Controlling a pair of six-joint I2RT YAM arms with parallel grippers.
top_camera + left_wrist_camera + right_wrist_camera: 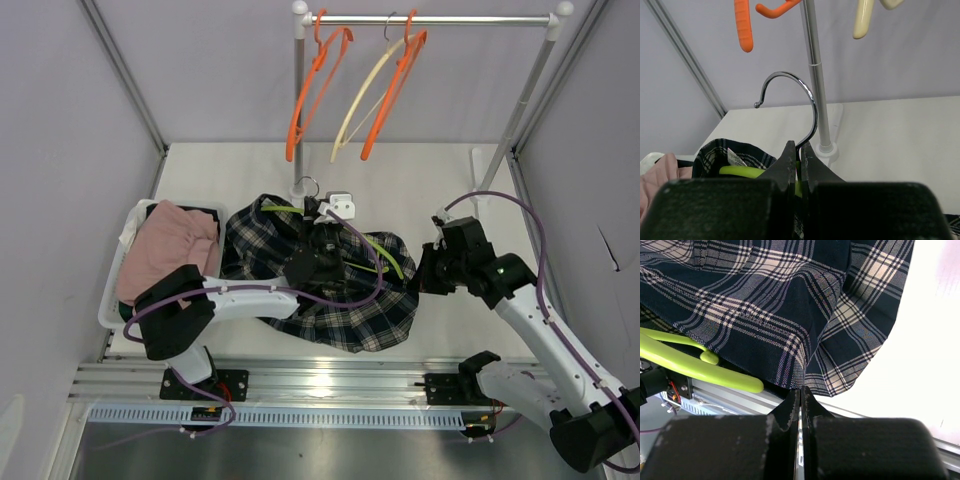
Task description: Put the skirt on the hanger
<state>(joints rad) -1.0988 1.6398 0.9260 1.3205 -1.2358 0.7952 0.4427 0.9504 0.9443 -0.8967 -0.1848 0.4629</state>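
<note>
Pinching hanger [742, 172] in left end effector [798, 161], skirt [765, 300] in right end effector [801, 396]

Lab test cell: aluminium frame [122, 72], grey panels [50, 150].

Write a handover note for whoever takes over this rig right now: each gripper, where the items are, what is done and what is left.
Left gripper: shut on the green hanger at the base of its metal hook.
Right gripper: shut at the hem of the plaid skirt, apparently pinching it.
The skirt is held bunched above the table with the hanger among its folds, its arm ends poking out.
Done: both items gripped.
Left: work the skirt properly onto the hanger.
</note>
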